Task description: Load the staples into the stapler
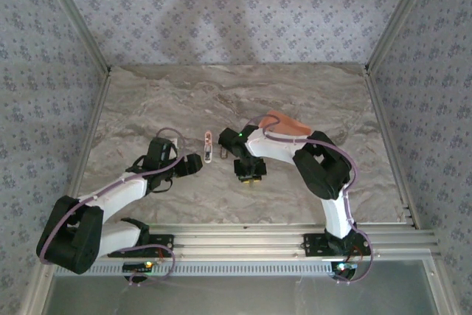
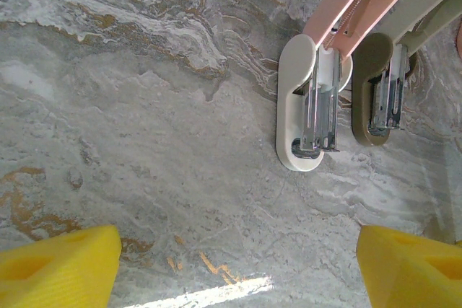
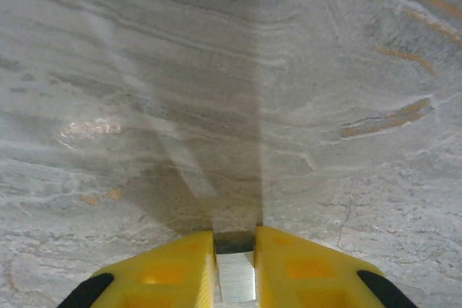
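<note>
Staples (image 3: 236, 283) pinched between my right gripper's (image 3: 235, 242) yellow fingers (image 3: 173, 268) low over the table's (image 1: 147, 101) middle, left gripper (image 2: 238, 243) spread wide, stapler (image 2: 310, 106) lying hinged open just ahead of it.

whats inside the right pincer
The staples, a flat silvery strip, clamped between the yellow fingers of the right pincer. Only one face shows; the fingers cover its sides, and its near end shows just inside the picture's bottom edge.
</note>
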